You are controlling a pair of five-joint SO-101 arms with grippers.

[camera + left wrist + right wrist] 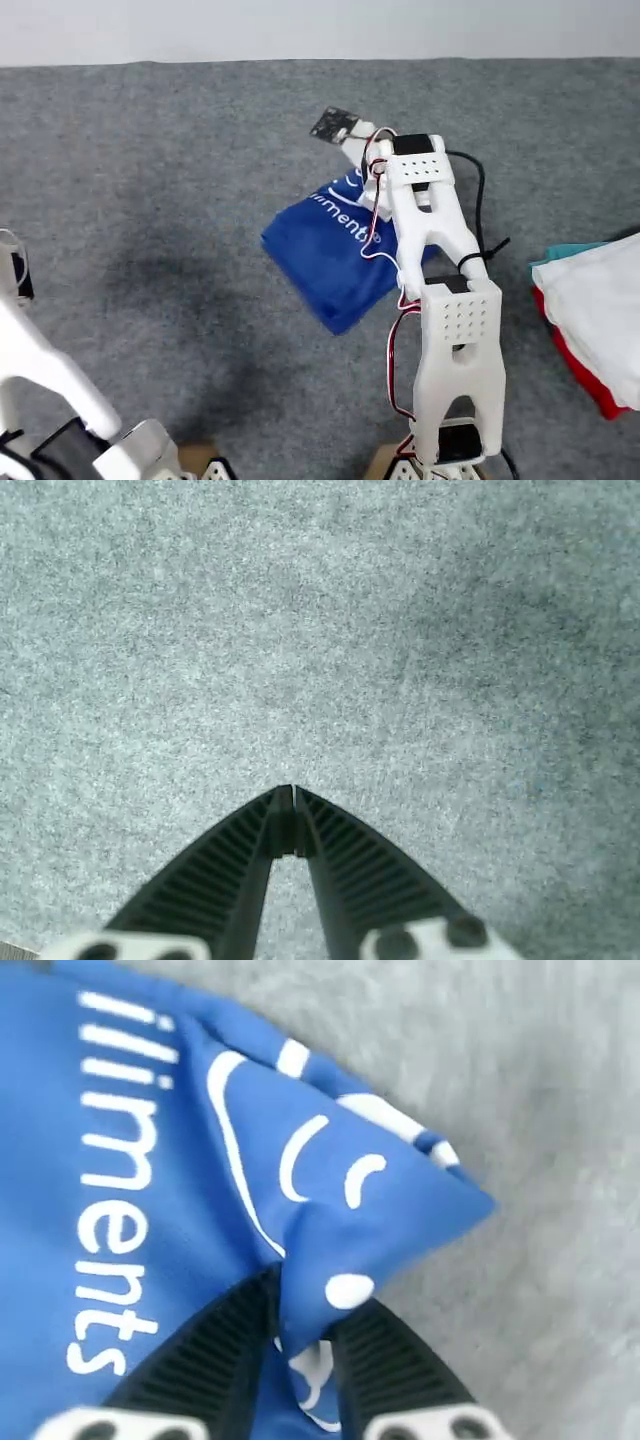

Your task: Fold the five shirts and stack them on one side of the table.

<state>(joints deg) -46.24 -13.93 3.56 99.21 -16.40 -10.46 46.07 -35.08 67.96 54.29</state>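
The right pincer (300, 1295) grips the blue shirt (325, 255) mid-frame; the left pincer (294, 798) hangs clenched, empty, over the bench (150, 150); folded stack (600, 300) at right edge.

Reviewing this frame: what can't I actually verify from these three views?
- Shirt stack, high view: cut off by the right edge, so the number of shirts in it is unclear.
- Blue shirt, high view: the right arm covers its right side and the right gripper pinching it.
- Blue shirt's lower layers, right wrist view: hidden under its top layer, so fold neatness is unclear.
- Left arm, high view: cut off at the bottom-left corner.
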